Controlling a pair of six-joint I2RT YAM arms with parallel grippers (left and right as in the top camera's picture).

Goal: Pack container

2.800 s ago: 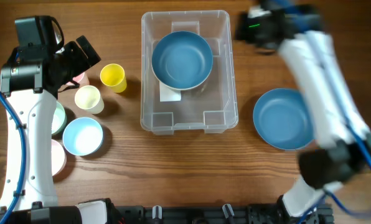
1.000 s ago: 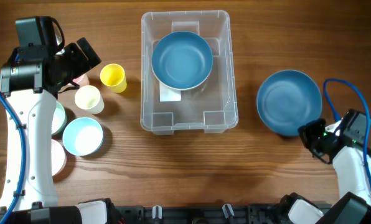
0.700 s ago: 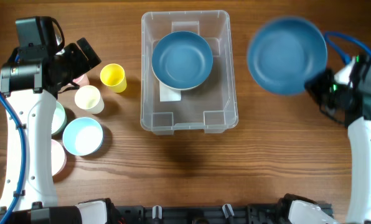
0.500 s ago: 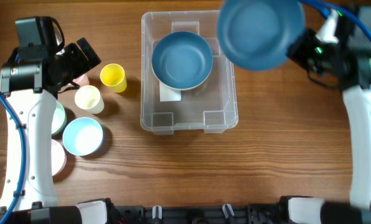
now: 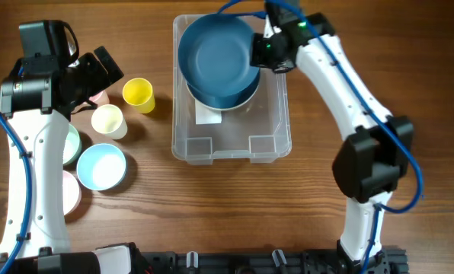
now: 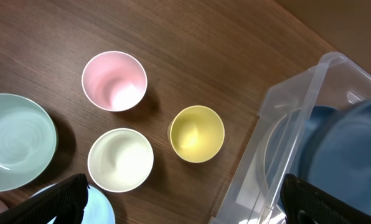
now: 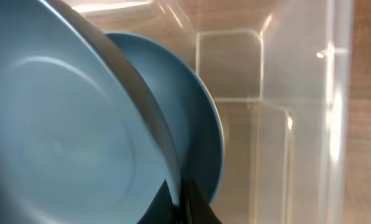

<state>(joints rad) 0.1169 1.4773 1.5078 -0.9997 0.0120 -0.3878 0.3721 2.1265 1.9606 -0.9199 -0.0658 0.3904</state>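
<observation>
The clear container stands at the middle back of the table, with one dark blue bowl inside its far half. My right gripper is shut on the rim of a second dark blue bowl, held tilted just above the first. In the right wrist view the held bowl fills the left side, the lower bowl shows behind it, and the gripper pinches the rim. My left gripper hangs open over the cups, left of the container, holding nothing.
Left of the container stand a yellow cup, a cream cup, a pink cup, a light blue bowl, a pale green bowl and a pink bowl. The container's near half holds only a white label.
My right arm lifted the blue bowl from the table right of the container and carried it up and left over the bowl inside. The left arm stayed still.
</observation>
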